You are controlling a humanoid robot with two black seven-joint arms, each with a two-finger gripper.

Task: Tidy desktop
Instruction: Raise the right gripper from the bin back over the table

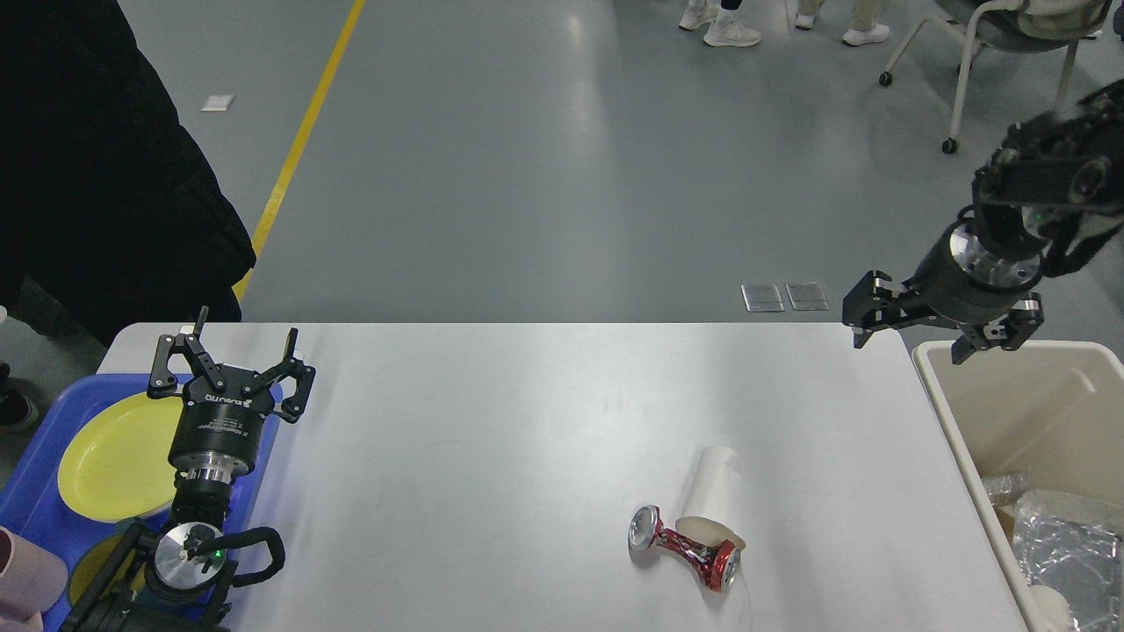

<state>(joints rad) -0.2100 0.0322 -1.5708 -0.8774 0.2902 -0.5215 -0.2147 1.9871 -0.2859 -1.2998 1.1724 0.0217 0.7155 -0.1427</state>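
Note:
The desktop (527,439) is a wide white tabletop with rounded corners. On it, front right of centre, lies a crushed red and silver can (683,546) on its side. A white paper cup (713,496) lies tipped over right behind it, touching it. My left gripper (243,344) is open and empty, raised over the table's left end beside the blue tray. My right gripper (909,344) is open and empty, held above the table's right edge by the far corner of the beige bin.
A blue tray (35,491) at the left holds a yellow plate (114,456) and a pink cup (26,575). A beige bin (957,439) at the right holds crumpled clear plastic (1067,544). A person in black (88,158) stands at the far left.

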